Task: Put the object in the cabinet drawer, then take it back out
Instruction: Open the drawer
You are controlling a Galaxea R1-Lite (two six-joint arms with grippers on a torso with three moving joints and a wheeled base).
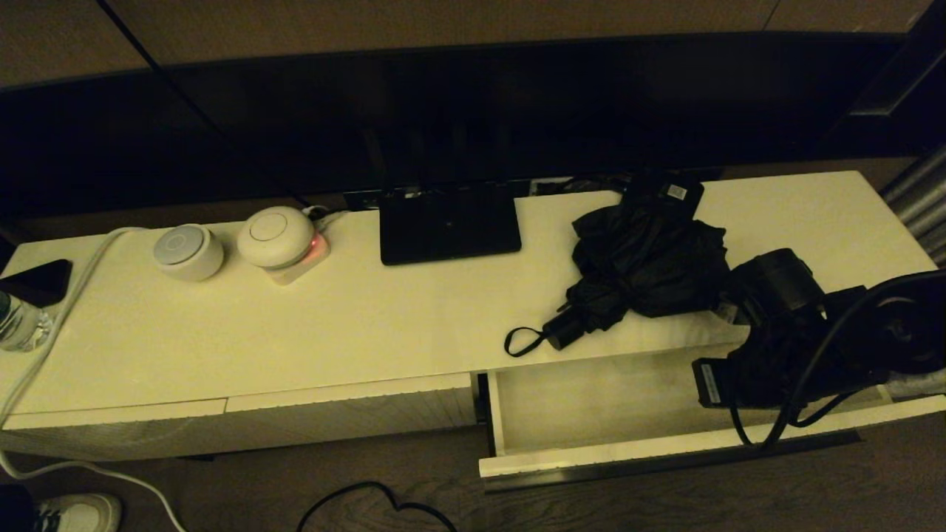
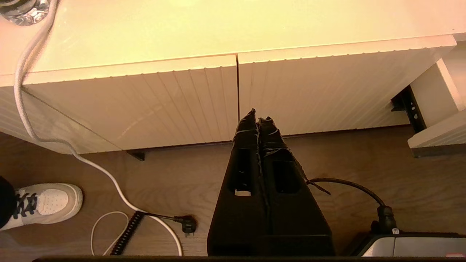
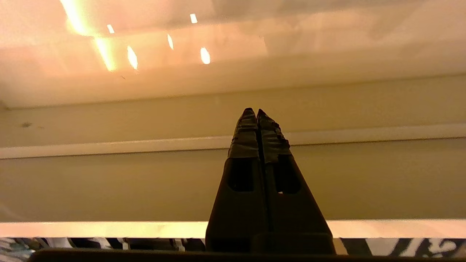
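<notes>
Cream drawer [image 1: 591, 414] open; right gripper [image 3: 257, 118] inside.

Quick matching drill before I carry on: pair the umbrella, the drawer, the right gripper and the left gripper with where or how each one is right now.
Things:
1. umbrella
2. cabinet drawer
3. right gripper
4. left gripper

States:
A. shut, low before the closed ribbed fronts
B. pulled open, nothing lying in the visible part
C. lying on the cabinet top
D. shut, holding nothing, at the open drawer

Pairs: 1-C, 2-B, 3-D, 4-A
</notes>
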